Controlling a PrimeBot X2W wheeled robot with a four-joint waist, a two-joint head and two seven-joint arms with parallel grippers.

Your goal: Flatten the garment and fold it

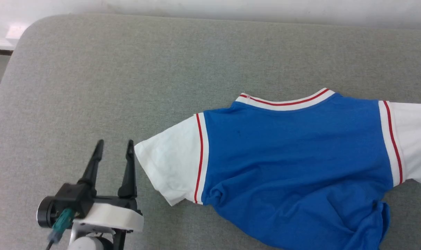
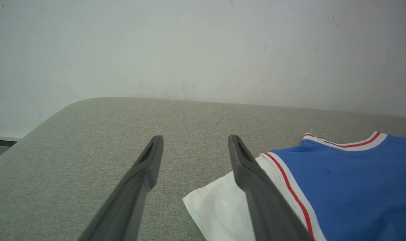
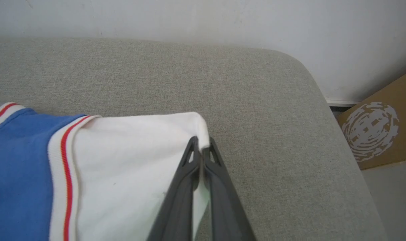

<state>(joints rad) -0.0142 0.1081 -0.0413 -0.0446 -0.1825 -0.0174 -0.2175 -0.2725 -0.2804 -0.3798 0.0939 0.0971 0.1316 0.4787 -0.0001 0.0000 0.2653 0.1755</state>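
Note:
The garment (image 1: 293,156), a blue T-shirt with white sleeves, red stripes and a white collar band, lies on the grey surface at the right of the head view, collar toward the far side, its lower hem bunched and wrinkled. My left gripper (image 1: 115,149) stands open just left of the near sleeve's cuff, nothing between its fingers. In the left wrist view that gripper (image 2: 194,147) frames bare fabric surface, with the garment (image 2: 350,187) to the right. In the right wrist view my right gripper (image 3: 201,147) is shut on the outer edge of the white sleeve of the garment (image 3: 129,160).
The grey padded surface (image 1: 127,69) has a rounded far-left corner and a white wall behind it. In the right wrist view the surface's rounded corner drops off to the right, where a brown cardboard box (image 3: 377,130) stands on the floor.

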